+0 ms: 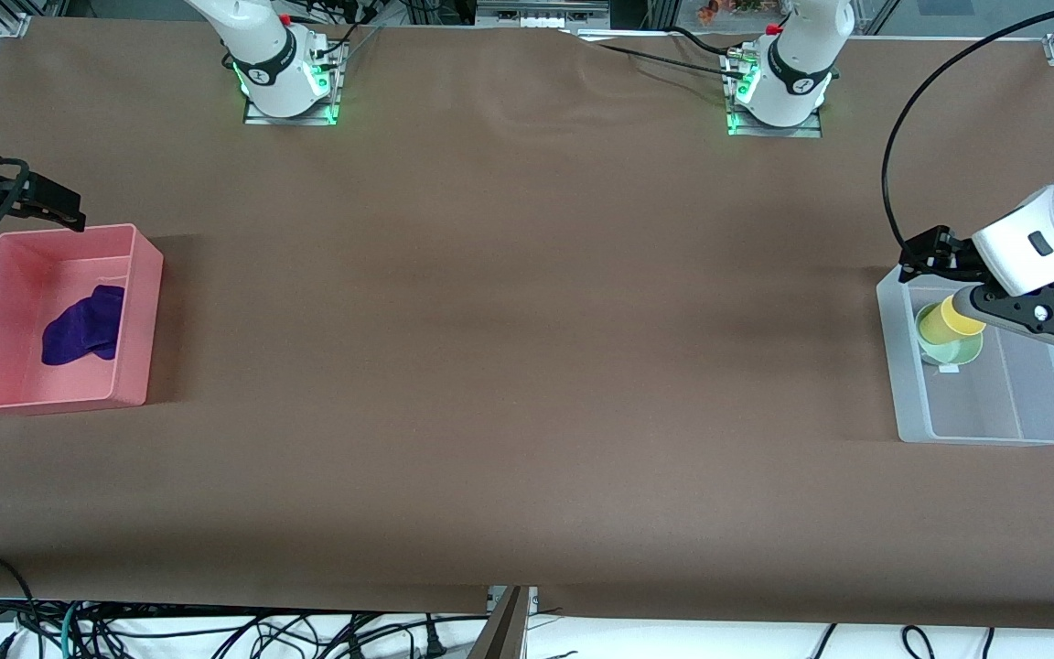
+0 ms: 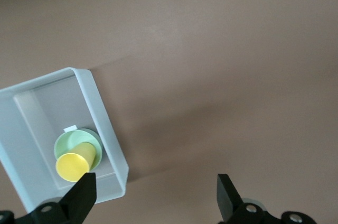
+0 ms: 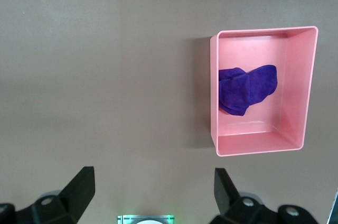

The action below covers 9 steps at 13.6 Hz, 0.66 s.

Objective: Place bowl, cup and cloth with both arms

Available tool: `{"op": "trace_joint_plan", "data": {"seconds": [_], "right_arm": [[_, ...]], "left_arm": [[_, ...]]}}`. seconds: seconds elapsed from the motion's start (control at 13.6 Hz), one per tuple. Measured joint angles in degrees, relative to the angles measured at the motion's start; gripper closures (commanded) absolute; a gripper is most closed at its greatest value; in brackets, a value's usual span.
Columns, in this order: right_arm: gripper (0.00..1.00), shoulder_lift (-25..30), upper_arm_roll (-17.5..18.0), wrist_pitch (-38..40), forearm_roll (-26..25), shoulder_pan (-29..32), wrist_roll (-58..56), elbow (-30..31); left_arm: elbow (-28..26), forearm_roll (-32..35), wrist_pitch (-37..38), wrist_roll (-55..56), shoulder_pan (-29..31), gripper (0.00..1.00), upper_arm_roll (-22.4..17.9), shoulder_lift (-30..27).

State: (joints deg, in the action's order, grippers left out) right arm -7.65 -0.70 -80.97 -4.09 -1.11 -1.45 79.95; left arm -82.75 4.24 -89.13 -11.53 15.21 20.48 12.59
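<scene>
Left claw [image 1: 934, 261] open, empty, over worktop beside the clear bin [image 1: 1039, 403] holding cup [image 1: 959, 317] tilted in bowl [image 1: 957, 351]. Right claw [image 3: 153, 192] open, empty, above worktop [image 1: 509, 348] beside the pink bin [image 1: 138, 320], which holds the cloth [image 1: 83, 327].

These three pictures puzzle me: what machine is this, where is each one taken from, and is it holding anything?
Two white robot arms stand at a brown table. The wide picture looks down from across the table; the other two come from cameras on each arm's wrist. The left gripper hangs open and holds nothing, above the table beside the clear bin, where the yellow cup sits inside the green bowl. The right gripper, also open and holding nothing, is up beside the pink bin, which holds the purple cloth.
</scene>
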Motion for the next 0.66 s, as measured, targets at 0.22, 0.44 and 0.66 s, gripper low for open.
{"op": "trace_joint_plan", "data": {"seconds": [0.22,0.44,0.66], "right_arm": [[0.00,0.00,0.00,0.00,0.00,0.02,0.02,-0.01],[0.00,0.00,-0.02,-0.01,0.00,0.06,0.06,-0.03],[0.00,-0.01,-0.02,-0.01,0.00,0.07,0.08,-0.04]], "left_arm": [[-6.81,-3.00,-3.83,0.39,-10.36,0.00,-13.75,-5.20],[-12.00,-3.05,-5.85,4.95,-14.51,0.00,-16.95,-9.68],[-15.67,-3.05,-7.34,7.01,-15.54,0.00,-17.37,-12.43]]}}
